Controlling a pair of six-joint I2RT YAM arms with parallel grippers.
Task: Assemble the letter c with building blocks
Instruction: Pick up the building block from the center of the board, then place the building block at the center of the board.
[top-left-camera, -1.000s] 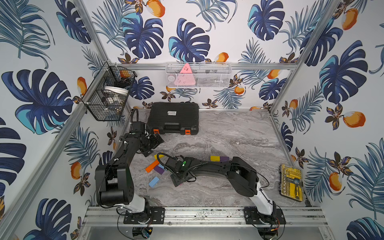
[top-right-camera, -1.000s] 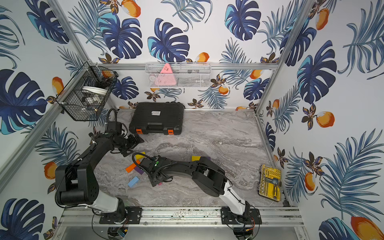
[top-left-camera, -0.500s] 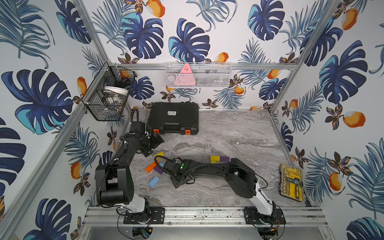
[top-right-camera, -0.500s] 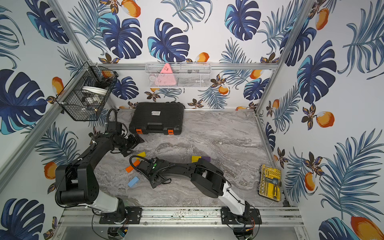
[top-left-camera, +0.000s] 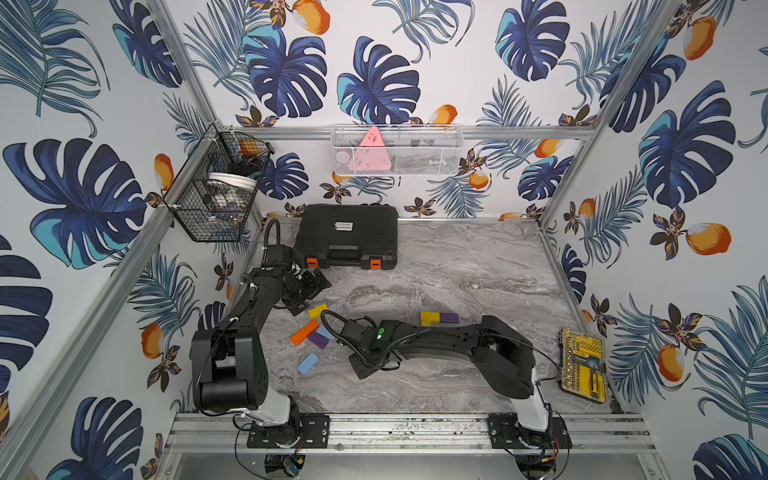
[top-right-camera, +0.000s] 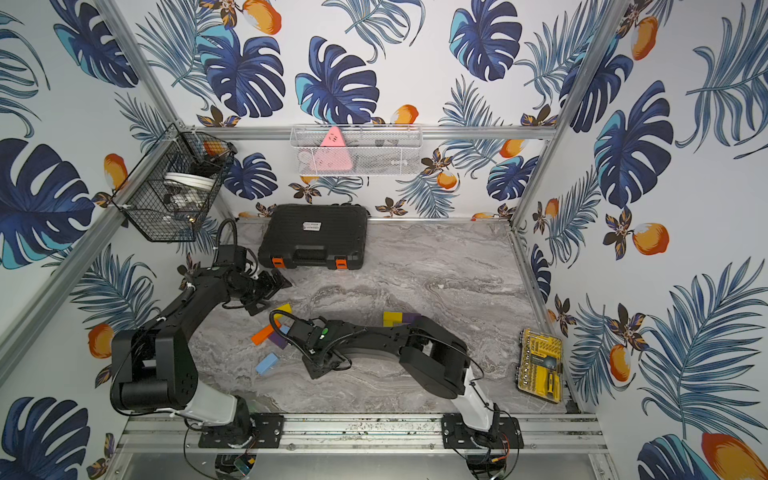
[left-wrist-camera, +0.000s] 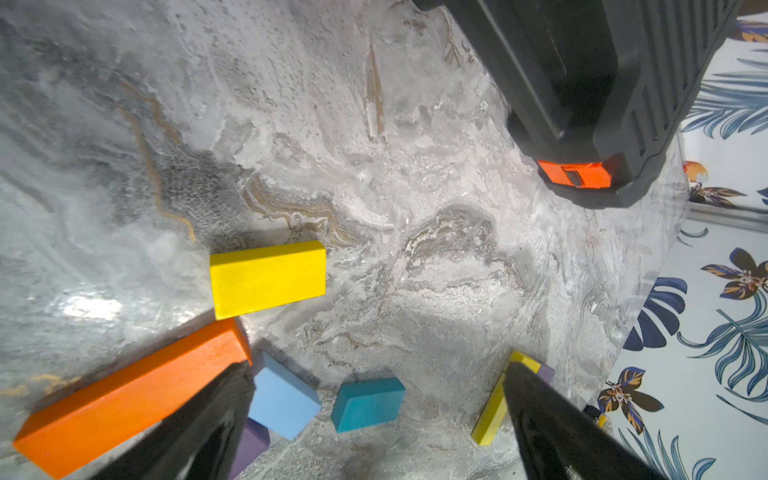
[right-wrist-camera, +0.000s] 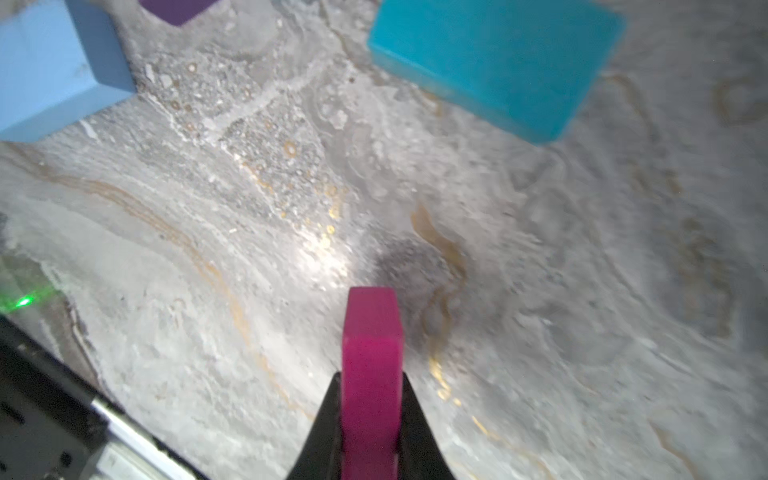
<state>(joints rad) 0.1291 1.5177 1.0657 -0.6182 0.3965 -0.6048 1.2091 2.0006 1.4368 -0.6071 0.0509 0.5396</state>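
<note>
Two black robot arms are working among small coloured building blocks on a grey marbled table (top-left-camera: 457, 270). The right gripper (right-wrist-camera: 371, 386) is pinching a magenta block (right-wrist-camera: 371, 332) on edge, its jaws closed tight against the block's two broad faces. It is holding the block low over the table near the front middle, and it is unclear whether the block is touching the surface. Beyond it, a teal block (right-wrist-camera: 494, 62) and a light blue block (right-wrist-camera: 54, 70) are lying flat. The left gripper (left-wrist-camera: 376, 370) is hovering with its fingers (left-wrist-camera: 216, 407) spread wide apart, gripping nothing, near the black case (top-left-camera: 347, 237) at the back left. Beneath it, a yellow block (left-wrist-camera: 268, 278) is lying with a corner against the end of a long orange block (left-wrist-camera: 124, 399), and a purple block (left-wrist-camera: 249, 444) is sitting just beside them. Another light blue block (top-left-camera: 308, 363) is lying alone nearer the front. Towards the table's middle, a second yellow block (top-left-camera: 430, 318) and a second purple block (top-left-camera: 449, 318) are sitting side by side, touching.
</note>
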